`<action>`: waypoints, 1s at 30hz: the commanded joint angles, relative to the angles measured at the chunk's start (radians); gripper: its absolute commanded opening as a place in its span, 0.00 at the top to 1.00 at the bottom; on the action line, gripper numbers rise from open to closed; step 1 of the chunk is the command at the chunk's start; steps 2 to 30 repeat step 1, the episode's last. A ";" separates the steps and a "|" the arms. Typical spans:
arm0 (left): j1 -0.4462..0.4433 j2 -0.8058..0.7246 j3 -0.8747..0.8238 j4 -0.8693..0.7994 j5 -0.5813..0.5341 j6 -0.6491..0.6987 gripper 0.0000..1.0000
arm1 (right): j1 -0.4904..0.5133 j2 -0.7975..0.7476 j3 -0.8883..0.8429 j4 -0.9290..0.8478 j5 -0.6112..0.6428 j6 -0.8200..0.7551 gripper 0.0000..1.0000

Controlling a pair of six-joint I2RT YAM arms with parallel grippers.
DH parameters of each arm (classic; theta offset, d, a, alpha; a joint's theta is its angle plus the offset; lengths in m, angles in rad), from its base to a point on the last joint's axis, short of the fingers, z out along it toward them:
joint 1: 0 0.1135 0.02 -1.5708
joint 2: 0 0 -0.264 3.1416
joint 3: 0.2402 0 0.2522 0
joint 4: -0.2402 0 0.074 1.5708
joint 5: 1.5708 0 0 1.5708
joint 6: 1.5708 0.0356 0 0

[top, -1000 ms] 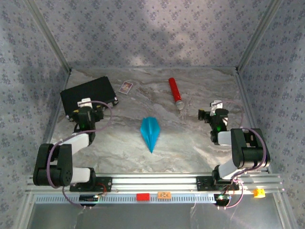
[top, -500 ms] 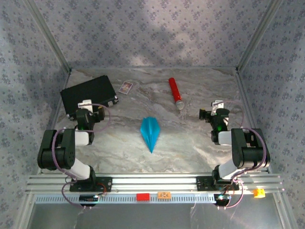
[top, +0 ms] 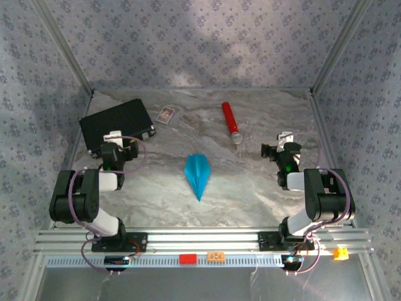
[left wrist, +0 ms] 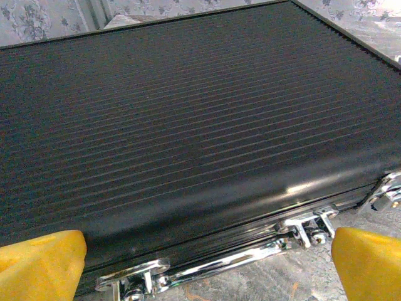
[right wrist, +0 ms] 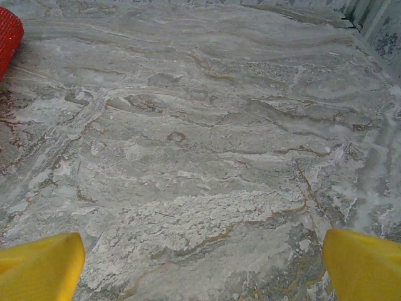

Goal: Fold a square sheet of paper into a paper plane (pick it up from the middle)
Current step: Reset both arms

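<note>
1. Paper plane [top: 198, 174], a slim cyan-blue dart with a centre crease, is seen lying flat in the middle of the marbled table [top: 250, 182], nose toward the arm bases; over the last second it has not been shifted.
2. No gripper is touching it, and both are parked well apart from it, one to each side.
3. The left gripper [top: 113, 139] is held just beside the black ribbed case [left wrist: 188, 113], its chrome latches seen close in the wrist view; its yellow fingertips [left wrist: 37, 266] are spread wide with nothing between them.
4. The left arm has been drawn back into a tighter fold within the last second and has been kept there for the last half-second.
5. The right gripper [top: 279, 145] is pointed at bare table, its jaws likewise wide and empty [right wrist: 200, 266]; little movement has been recorded on that side.
6. The red cylinder [top: 230, 121] and the small card [top: 165, 115] are left untouched near the far edge.
7. With the dart finished and both arms withdrawn, the folding is judged complete and the arms appear to be settling at rest.
</note>
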 commanded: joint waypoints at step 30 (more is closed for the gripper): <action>-0.008 0.012 0.024 -0.012 0.038 0.009 0.00 | -0.007 0.002 0.022 -0.006 -0.015 0.011 0.01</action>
